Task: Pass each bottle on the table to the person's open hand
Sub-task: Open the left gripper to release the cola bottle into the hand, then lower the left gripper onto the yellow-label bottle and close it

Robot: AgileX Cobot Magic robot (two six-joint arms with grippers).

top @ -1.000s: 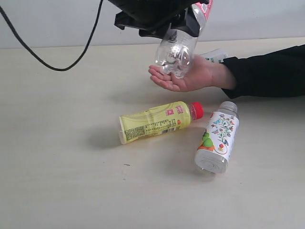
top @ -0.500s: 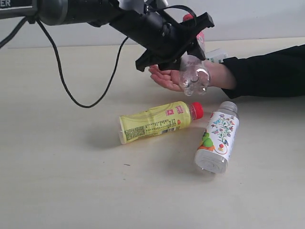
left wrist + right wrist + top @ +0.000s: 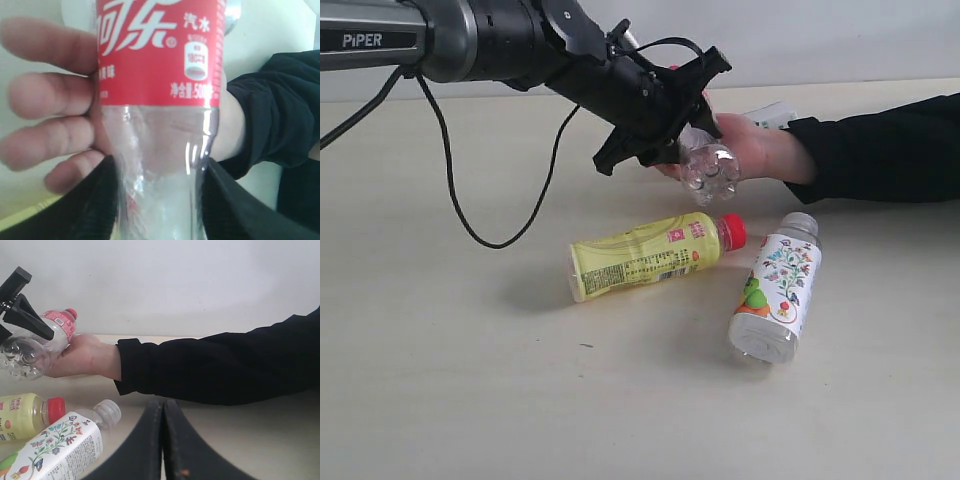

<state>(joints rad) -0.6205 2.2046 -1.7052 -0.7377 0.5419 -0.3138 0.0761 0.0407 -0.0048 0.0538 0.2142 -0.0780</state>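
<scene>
The clear bottle (image 3: 708, 170) with the red label and red cap sits clamped between the two black fingers of the left gripper (image 3: 672, 118), which press on its bare lower body from either side. In the left wrist view the bottle lies against the palm of the person's open hand (image 3: 60, 120), whose fingers spread out behind the label. The hand reaches in from a black sleeve (image 3: 880, 150) lying on the table (image 3: 440, 400). Just behind the wrist, a white-and-green labelled bottle (image 3: 772, 116) is partly hidden. Nearer the camera, the yellow bottle (image 3: 645, 255) lies on its side, with its red cap pointing toward the floral bottle (image 3: 778, 295), which also lies down just beside it. The right gripper (image 3: 162, 440) is held well above the table near the sleeve, its jaws pressed together with nothing between them.
</scene>
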